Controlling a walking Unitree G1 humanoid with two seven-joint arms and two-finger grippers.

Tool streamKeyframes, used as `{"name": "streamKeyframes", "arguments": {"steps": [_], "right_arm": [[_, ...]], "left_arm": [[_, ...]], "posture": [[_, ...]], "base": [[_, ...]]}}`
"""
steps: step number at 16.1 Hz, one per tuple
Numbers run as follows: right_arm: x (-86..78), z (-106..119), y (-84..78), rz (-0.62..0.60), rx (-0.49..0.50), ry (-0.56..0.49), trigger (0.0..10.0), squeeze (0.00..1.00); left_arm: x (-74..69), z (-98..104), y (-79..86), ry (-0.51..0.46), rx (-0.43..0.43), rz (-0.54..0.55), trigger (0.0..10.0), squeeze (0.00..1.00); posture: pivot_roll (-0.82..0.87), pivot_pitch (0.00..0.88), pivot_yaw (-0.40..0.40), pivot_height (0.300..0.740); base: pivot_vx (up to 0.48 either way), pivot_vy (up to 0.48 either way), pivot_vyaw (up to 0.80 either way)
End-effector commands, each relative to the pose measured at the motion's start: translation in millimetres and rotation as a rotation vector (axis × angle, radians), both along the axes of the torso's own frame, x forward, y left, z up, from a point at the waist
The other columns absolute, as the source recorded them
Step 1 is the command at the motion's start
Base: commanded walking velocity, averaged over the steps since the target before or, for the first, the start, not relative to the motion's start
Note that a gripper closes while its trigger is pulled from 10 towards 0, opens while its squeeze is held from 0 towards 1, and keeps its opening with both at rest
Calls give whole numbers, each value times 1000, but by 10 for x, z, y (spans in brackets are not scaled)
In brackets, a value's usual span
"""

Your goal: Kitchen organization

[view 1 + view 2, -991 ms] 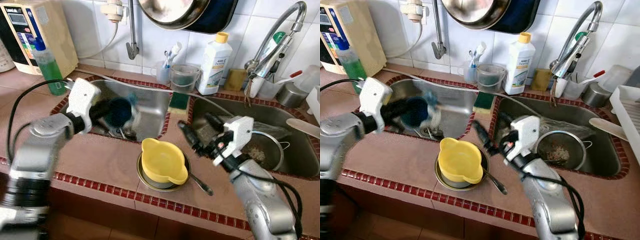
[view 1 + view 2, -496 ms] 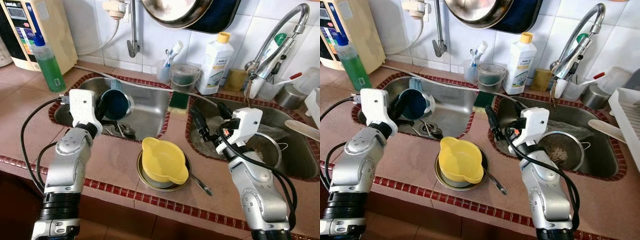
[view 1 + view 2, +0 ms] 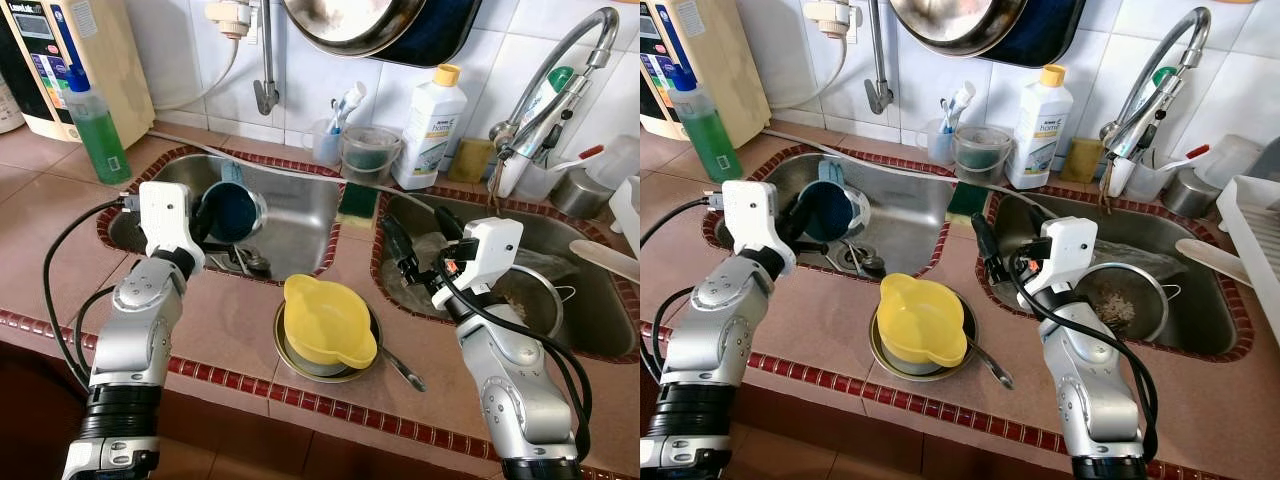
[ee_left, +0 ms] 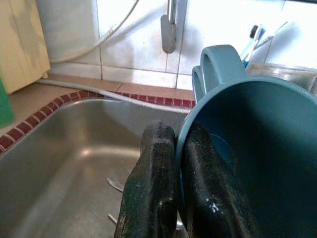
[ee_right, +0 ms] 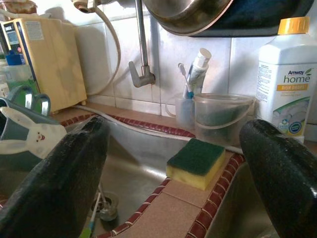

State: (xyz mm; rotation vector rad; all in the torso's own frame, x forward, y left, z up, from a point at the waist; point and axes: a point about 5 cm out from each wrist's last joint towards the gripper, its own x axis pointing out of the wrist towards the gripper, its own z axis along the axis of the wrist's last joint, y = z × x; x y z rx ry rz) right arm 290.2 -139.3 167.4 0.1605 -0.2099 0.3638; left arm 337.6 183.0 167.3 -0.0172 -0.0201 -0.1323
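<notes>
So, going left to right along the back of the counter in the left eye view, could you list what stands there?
Green bottle → toothbrush cup → clear container → white detergent bottle → faucet.

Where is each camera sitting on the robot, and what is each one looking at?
Left and right eye views: on the head, looking down at the sinks and the yellow bowl; both silver arms show.
Left wrist view: on the left arm, looking along the left gripper, whose fingers pinch the blue mug.
Right wrist view: on the right arm, looking past the open right gripper at the sponge.
Shared: the wall tap shows in the wrist and eye views.
</notes>
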Motion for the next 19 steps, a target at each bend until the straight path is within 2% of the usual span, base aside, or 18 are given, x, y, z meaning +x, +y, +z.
{"name": "streamKeyframes", "arguments": {"steps": [1, 4, 14, 19], "right_arm": [[-3, 17, -35, -14, -6, -10, 10000, 0], [-4, 22, -32, -12, -5, -12, 10000, 0], [-14, 17, -27, -3, -8, -9, 10000, 0], [-22, 13, -28, -3, -9, -7, 10000, 0]], "left_arm": [[34, 58, -36, -15, -4, -22, 10000, 0], [41, 76, -44, -22, -18, -38, 10000, 0], [34, 61, -28, -12, -14, -41, 10000, 0], [34, 54, -54, -17, 5, -43, 10000, 0]], "posture": [[-45, 0, -50, 740], [-46, 0, -52, 740], [-45, 0, -58, 740], [-47, 0, -56, 740]], "base": [[0, 0, 0], [0, 0, 0], [281, 0, 0], [0, 0, 0]]}}
